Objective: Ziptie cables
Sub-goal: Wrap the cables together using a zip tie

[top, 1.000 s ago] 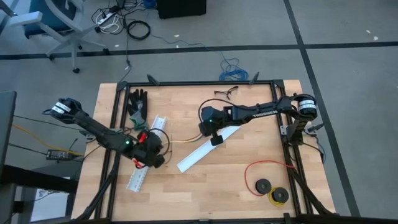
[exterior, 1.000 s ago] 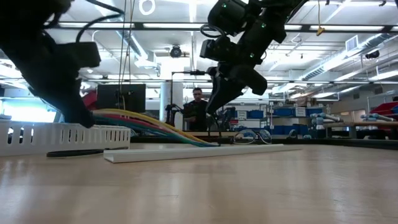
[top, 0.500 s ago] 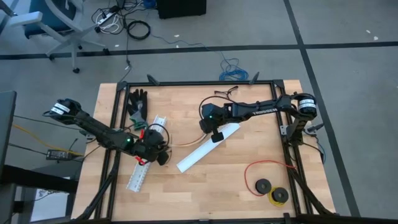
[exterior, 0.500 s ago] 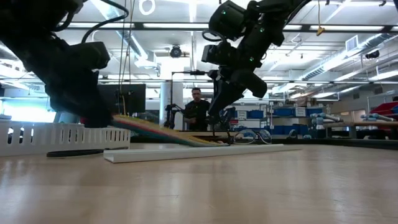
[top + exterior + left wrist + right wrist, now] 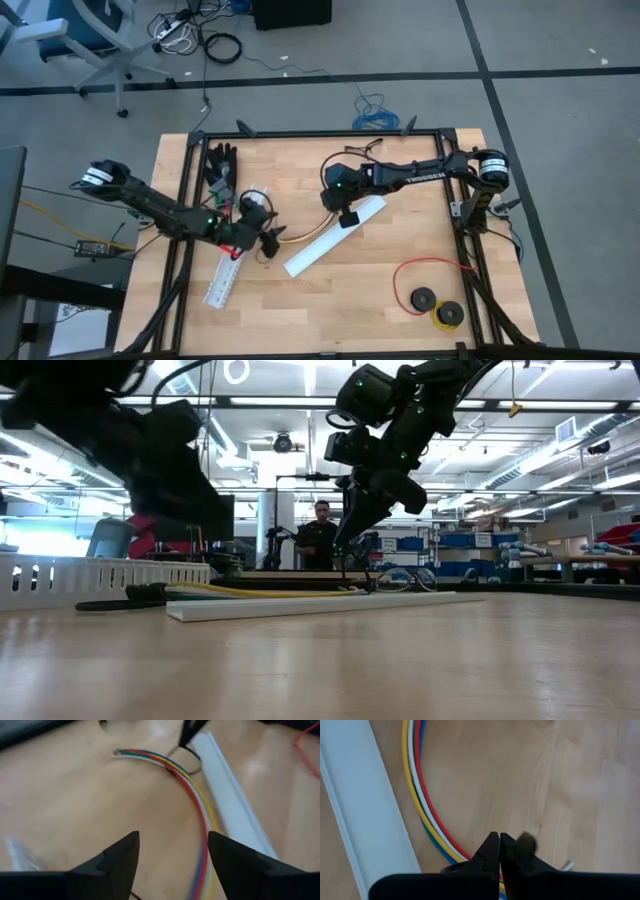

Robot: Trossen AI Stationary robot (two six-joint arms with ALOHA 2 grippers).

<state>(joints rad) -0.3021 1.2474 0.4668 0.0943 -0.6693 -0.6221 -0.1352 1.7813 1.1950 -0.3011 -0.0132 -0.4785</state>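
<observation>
Left claw (image 5: 170,862) open above the cables (image 5: 192,785), right claw (image 5: 500,851) closed over them beside white channel (image 5: 365,805)

We've got the cables (image 5: 300,228) lying on the table (image 5: 400,260) between both grippers, left gripper (image 5: 262,236) at their 9 o'clock, right gripper (image 5: 347,218) at 2, channel (image 5: 335,236) just beside.

From above, the left end effector (image 5: 262,236) covers the near end of the cables (image 5: 300,229), while in its own wrist view they run blurred off the edge, their dark plug nowhere clear.
</observation>
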